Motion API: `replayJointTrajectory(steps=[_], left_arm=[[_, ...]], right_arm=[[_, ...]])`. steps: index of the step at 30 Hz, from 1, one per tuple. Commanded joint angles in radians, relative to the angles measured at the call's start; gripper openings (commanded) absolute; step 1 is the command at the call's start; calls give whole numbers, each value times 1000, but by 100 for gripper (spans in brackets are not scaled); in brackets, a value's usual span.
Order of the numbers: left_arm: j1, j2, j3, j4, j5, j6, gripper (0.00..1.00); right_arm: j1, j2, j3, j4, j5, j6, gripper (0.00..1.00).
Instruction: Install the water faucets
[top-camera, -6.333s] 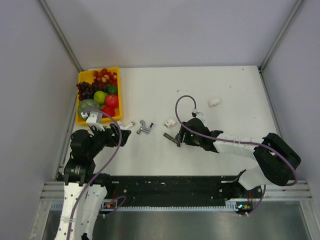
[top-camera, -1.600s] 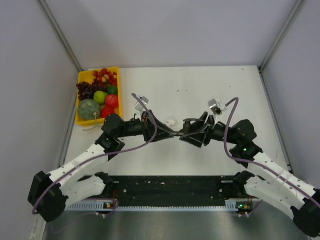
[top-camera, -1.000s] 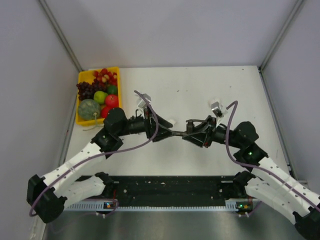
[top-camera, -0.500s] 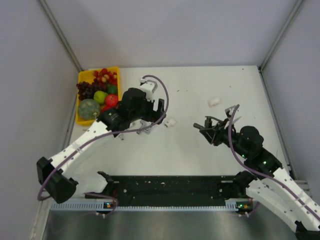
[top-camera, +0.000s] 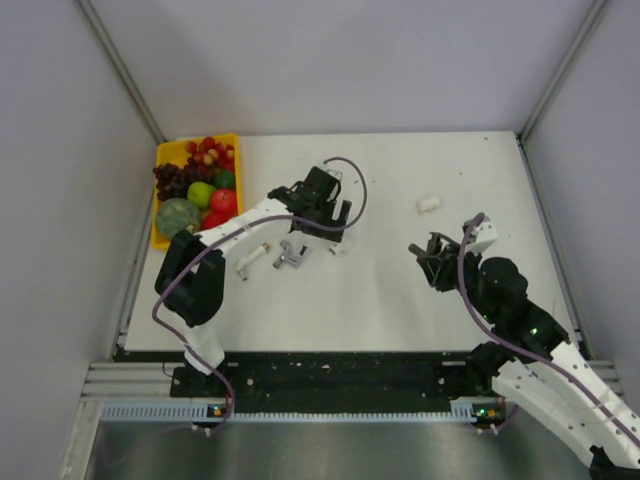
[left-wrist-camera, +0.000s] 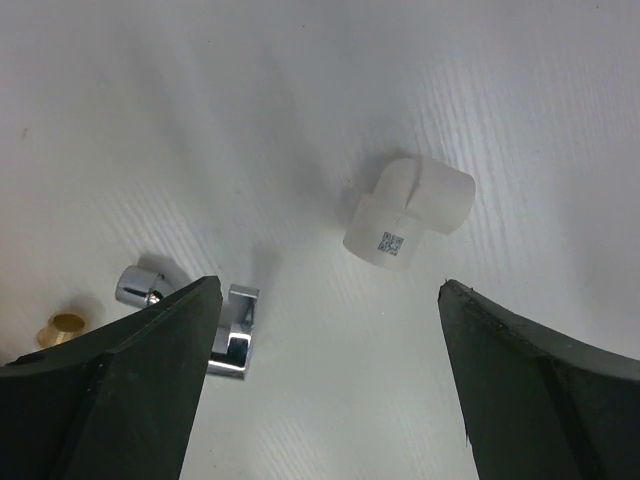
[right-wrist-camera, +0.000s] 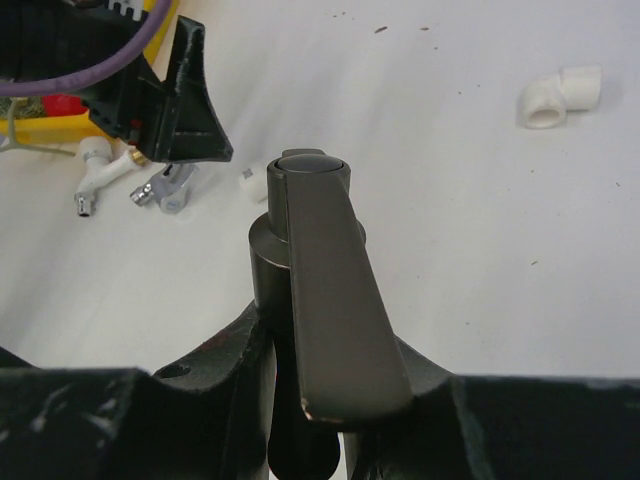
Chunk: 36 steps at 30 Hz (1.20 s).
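Note:
My right gripper (top-camera: 432, 258) is shut on the dark grey faucet (right-wrist-camera: 330, 300), whose lever handle points up toward the wrist camera, and holds it above the table at the right. Over a small white fitting (left-wrist-camera: 408, 212) near the table's middle hovers my left gripper (top-camera: 332, 228), open and empty, its fingers (left-wrist-camera: 130, 390) set wide. A silvery faucet (top-camera: 290, 255) and a white-bodied faucet (top-camera: 252, 260) lie on the table to the left of that fitting. In the left wrist view the silvery faucet (left-wrist-camera: 235, 330) is partly hidden behind the left finger.
A yellow tray (top-camera: 158, 237) of toy fruit stands at the back left. A white elbow fitting (top-camera: 429, 204) lies at the back right, also in the right wrist view as the elbow (right-wrist-camera: 562, 97). Grey walls close in both sides.
The two grippers met at the middle on the dark faucet. The left one has since opened, let go and swung back over the white fitting. The right arm drew back right with the faucet.

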Motion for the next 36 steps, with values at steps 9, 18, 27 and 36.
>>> replayJointTrajectory(steps=[9, 18, 27, 36], left_arm=[[12, 177, 122, 70, 268, -7, 96], [12, 147, 0, 154, 421, -90, 96], [-4, 4, -171, 417, 535, -239, 96], [-83, -28, -186, 439, 555, -250, 96]], right_arm=[[-5, -39, -11, 40, 19, -34, 0], [-5, -46, -25, 41, 11, -43, 0], [-5, -42, -21, 45, 28, -52, 0], [-5, -43, -10, 45, 42, -57, 0]])
